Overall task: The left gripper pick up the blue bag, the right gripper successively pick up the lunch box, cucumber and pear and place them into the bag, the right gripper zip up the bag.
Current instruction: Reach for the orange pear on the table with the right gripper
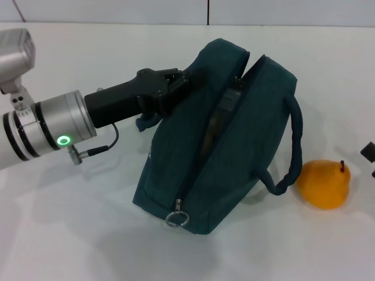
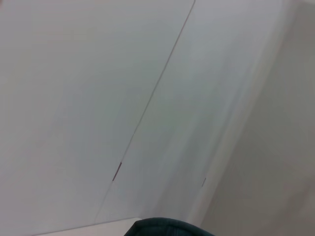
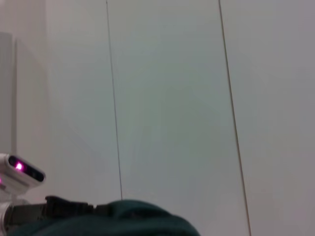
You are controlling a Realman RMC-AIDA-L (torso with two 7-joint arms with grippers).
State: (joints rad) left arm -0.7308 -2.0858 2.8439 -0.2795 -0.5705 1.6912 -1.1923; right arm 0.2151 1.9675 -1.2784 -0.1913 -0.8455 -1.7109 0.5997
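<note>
Worktop (image 1: 70,246): white surface carrying everything in the head view.
Blue bag (image 1: 234,152): the biggest item, standing tilted near the middle of the worktop; its top edge leans toward 1 o'clock and its zipper end points to 6 o'clock. The zipper is open along most of the top, and something greyish-brown shows inside the slit (image 1: 220,120); which item it is cannot be told. A metal ring pull (image 1: 177,219) hangs at the lower end of the zipper. One rope handle (image 1: 290,149) loops out at the bag's 3 o'clock side. A sliver of the teal fabric also shows in the left wrist view (image 2: 167,228) and in the right wrist view (image 3: 123,219).
Left gripper (image 1: 176,88): reaches in from 9 o'clock on its silver arm with the green light lit; its fingers are clamped on the blue bag's upper fabric at about 10 o'clock of the bag.
Pear (image 1: 324,183): yellow-orange, resting on the worktop at 3 o'clock of the bag, just beside the rope handle, stem toward 1 o'clock.
Right gripper (image 1: 369,153): only a black corner shows at the 3 o'clock edge, just beyond the pear; its fingers are apart.
</note>
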